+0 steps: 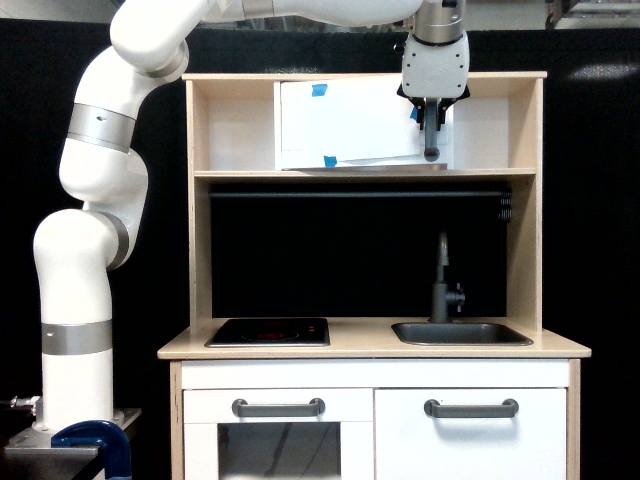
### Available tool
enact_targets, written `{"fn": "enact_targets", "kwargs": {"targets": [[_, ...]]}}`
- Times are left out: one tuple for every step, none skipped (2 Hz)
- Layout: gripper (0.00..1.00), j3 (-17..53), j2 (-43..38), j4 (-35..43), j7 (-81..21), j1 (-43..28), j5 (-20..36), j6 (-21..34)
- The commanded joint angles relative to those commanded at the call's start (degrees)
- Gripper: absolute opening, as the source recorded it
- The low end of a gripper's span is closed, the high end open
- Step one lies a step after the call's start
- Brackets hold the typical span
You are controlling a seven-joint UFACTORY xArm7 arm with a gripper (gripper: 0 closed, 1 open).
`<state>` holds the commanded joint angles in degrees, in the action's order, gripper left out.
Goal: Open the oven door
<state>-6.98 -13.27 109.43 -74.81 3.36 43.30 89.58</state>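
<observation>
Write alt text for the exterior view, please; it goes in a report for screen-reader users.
A white robot arm reaches over a wooden play kitchen, its hand at the vertical grey handle of the white oven door in the upper shelf; the door looks slightly ajar. Below are a hob, a sink with a tap, and two lower doors with horizontal handles.

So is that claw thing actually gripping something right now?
Gripper: closed on the vertical grey bar handle of the oven door.
</observation>
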Motion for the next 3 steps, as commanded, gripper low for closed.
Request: {"fn": "enact_targets", "kwargs": {"targets": [[0.00, 2.5, 8.3, -8.9, -6.9, 7.0, 1.9, 6.1], [0.00, 4.1, 12.3, -12.7, -8.9, 8.5, 2.3, 8.4], [0.00, 4.6, 13.0, -13.4, -9.4, 8.7, 2.3, 8.8]]}}
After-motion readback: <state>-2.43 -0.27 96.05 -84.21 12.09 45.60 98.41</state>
